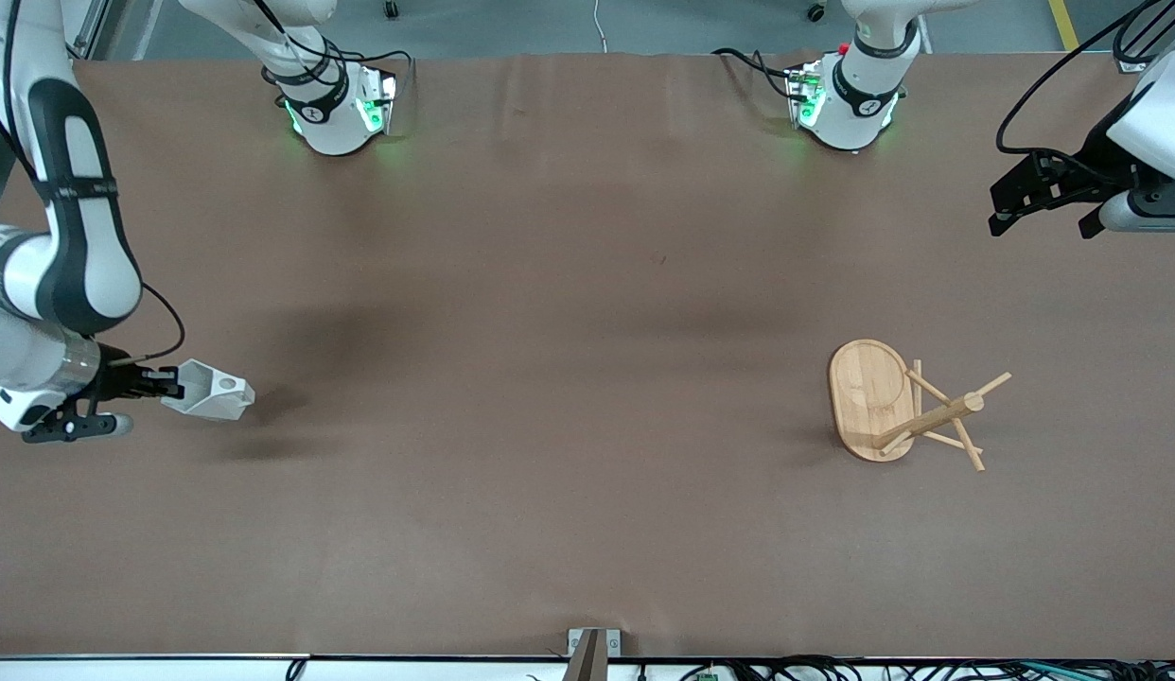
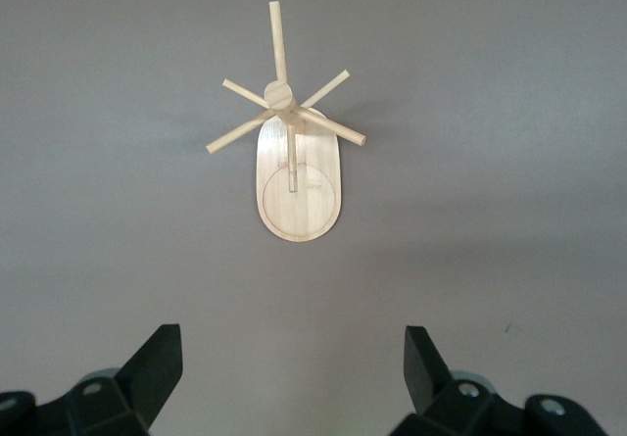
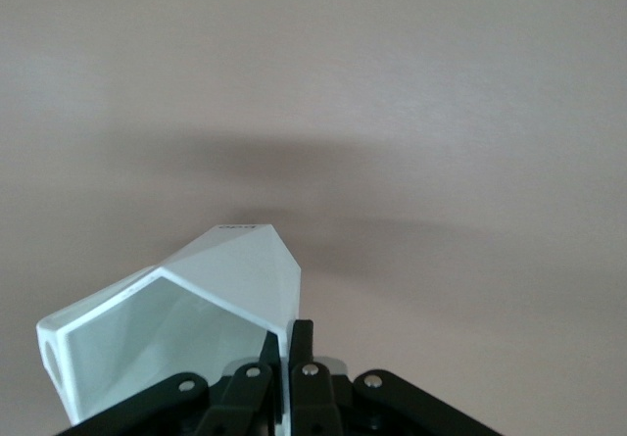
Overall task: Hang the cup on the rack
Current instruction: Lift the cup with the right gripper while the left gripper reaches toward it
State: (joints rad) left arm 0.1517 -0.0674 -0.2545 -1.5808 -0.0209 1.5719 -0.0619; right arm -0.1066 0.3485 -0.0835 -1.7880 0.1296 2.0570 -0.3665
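Note:
My right gripper (image 1: 171, 383) is shut on the wall of the white faceted cup (image 1: 212, 391) at its rim. It holds the cup tipped on its side, well above the table at the right arm's end. In the right wrist view the fingers (image 3: 304, 343) pinch the cup (image 3: 186, 318) at its rim. The bamboo rack (image 1: 904, 407) stands on its oval base (image 1: 867, 392) toward the left arm's end of the table. My left gripper (image 1: 1043, 228) is open and empty in the air at the left arm's end. The left wrist view shows the rack (image 2: 294, 162) past the open left gripper (image 2: 294, 358).
Brown table cover (image 1: 569, 378) spans the whole surface between cup and rack. The two arm bases (image 1: 337, 109) (image 1: 848, 99) stand at the table's edge farthest from the front camera. A small metal bracket (image 1: 592, 643) sits at the nearest edge.

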